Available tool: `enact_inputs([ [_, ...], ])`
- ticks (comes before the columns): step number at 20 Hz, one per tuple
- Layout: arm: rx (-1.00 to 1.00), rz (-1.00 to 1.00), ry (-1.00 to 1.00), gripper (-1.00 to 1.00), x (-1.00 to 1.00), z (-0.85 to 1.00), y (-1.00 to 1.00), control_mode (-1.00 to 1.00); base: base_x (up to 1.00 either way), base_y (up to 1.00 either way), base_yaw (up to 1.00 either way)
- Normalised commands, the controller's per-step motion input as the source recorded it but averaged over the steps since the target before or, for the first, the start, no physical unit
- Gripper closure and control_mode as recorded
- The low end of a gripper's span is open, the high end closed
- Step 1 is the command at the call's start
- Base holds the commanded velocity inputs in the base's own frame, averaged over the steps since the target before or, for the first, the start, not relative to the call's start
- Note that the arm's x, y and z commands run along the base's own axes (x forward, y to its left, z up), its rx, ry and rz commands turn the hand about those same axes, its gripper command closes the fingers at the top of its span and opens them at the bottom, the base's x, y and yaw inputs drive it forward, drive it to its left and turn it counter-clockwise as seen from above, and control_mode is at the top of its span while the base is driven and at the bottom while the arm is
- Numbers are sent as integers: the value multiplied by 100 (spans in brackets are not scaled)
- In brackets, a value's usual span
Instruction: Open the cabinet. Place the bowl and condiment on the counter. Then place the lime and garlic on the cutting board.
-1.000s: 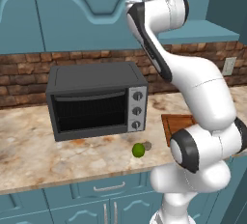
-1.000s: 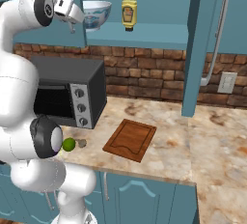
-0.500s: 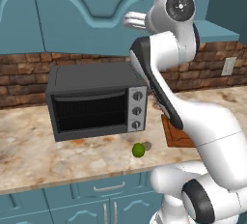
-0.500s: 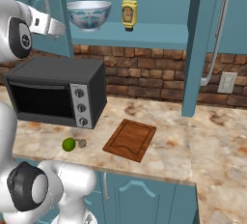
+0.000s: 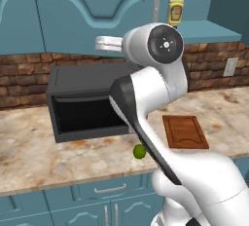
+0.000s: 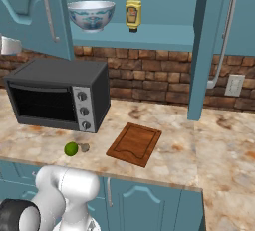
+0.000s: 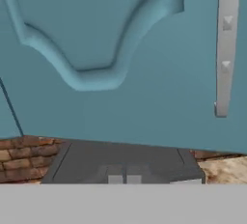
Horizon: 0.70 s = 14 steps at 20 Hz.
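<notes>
With the cabinet door (image 6: 47,13) swung open, the closed, empty pincer (image 7: 124,179) faces it above the oven (image 6: 60,95), so next it must reach the bowl (image 6: 91,15) on the shelf's left end.

Teal cabinet (image 6: 30,6), white-and-blue patterned bowl (image 6: 91,15), yellow condiment (image 6: 132,14), green lime (image 6: 71,149), brown cutting board (image 6: 134,143).

Wooden cutting board (image 6: 134,144); speckled stone counter (image 6: 214,160).
</notes>
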Motion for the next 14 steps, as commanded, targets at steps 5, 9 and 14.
enact_inputs([
  [5,25,-4,1,-100,-90,50,-29,-100,0,0,0],
  [9,53,-2,0,-100,-42,30,-100,-100,0,0,0],
  [14,62,0,0,-100,15,6,-100,-100,0,0,0],
])
